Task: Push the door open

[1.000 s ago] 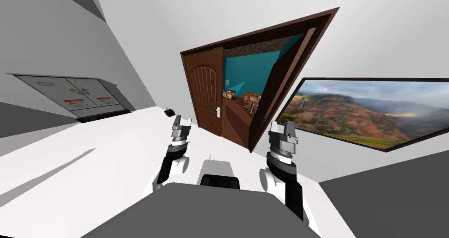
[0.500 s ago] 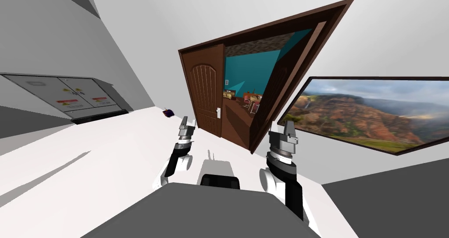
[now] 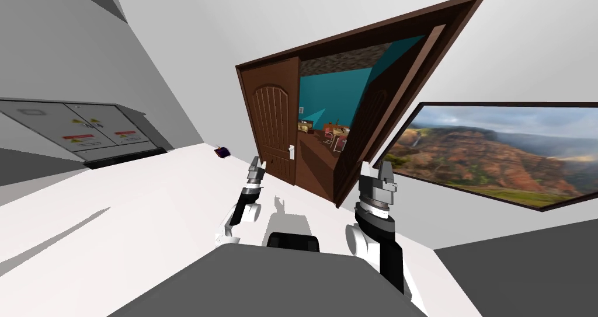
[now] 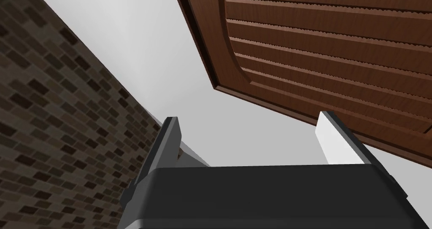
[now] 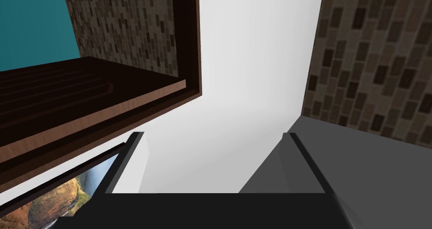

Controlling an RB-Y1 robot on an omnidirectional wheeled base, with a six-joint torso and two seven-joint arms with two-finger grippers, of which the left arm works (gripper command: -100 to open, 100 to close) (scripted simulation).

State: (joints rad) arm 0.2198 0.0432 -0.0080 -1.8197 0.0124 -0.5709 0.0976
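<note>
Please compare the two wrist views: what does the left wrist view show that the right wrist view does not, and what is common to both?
Left wrist view, not the right: the ribbed panel of the left door leaf, ahead of the left gripper, fingers open. Right wrist view, not the left: the right door leaf swung open, a teal wall, a corner of the landscape picture, and the right gripper, fingers open. Both: a brick-patterned surface and a light grey wall.
</note>
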